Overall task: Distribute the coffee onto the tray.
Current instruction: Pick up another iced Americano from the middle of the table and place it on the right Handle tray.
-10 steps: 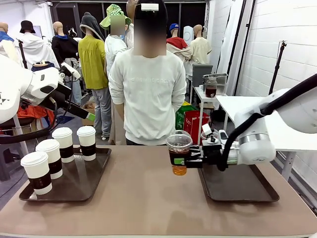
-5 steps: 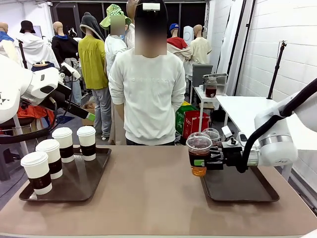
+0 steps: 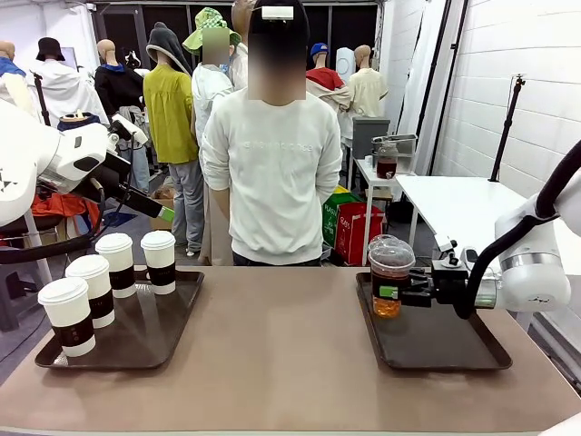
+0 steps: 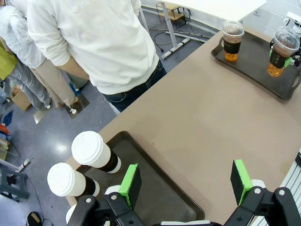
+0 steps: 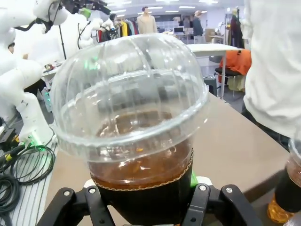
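Observation:
My right gripper [image 3: 406,292] is shut on a clear dome-lidded cup of coffee [image 3: 390,282], holding it upright low over the left part of the brown right-hand tray [image 3: 445,350]. I cannot tell whether the cup touches the tray. In the right wrist view the cup [image 5: 136,141] sits between my fingers [image 5: 70,205]. The left wrist view shows that held cup [image 4: 281,52] and a second clear cup [image 4: 232,41] standing at the tray's [image 4: 256,70] far corner. Several white-lidded paper cups [image 3: 93,289] stand on the left tray [image 3: 145,341]. My left gripper [image 4: 185,183] hangs open high above that tray.
A person in a white sweatshirt [image 3: 270,173] stands at the far edge of the table, hands behind the back. The brown tabletop [image 3: 272,345] lies bare between the two trays. A white side table [image 3: 454,195] stands behind the right arm.
My right gripper has carried the clear cup to the right, from over the table's middle to above the right tray. The left arm and the paper cups have not moved.

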You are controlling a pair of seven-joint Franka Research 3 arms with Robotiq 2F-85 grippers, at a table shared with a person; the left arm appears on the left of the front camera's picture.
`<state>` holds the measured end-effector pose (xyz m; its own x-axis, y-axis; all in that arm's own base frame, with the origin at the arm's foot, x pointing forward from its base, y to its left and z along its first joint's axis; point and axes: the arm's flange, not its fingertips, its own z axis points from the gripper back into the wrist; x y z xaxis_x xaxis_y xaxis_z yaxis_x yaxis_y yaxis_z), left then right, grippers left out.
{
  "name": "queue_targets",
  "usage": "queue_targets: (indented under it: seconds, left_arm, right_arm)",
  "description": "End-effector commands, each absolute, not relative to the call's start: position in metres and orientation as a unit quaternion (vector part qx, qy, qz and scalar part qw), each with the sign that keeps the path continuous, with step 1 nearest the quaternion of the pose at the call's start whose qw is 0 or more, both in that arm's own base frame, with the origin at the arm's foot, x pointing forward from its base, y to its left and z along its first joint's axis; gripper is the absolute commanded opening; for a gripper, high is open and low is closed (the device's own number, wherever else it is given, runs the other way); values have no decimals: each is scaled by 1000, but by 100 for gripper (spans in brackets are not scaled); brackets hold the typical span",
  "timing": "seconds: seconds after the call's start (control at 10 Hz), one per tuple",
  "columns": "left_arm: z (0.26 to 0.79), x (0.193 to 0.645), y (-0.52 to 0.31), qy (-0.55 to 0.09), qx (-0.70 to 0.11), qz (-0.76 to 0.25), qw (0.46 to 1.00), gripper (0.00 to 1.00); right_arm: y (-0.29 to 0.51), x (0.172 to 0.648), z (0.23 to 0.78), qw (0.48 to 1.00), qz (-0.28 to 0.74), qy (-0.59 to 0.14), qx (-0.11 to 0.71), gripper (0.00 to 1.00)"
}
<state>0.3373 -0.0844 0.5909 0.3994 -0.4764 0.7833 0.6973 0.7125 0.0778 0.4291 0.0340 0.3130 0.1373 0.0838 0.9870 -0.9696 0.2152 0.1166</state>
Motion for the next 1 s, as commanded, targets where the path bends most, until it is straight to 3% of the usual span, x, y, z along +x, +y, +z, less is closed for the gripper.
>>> queue_targets:
  seconds: [0.0, 0.9]
  left_arm:
    - [591, 338, -83, -418, -134, -356, 825, 100]
    - [591, 338, -83, -418, -134, -356, 825, 100]
  right_arm:
    - [29, 449, 301, 597, 431, -503, 453, 62]
    - [5, 474, 238, 607, 416, -502, 454, 62]
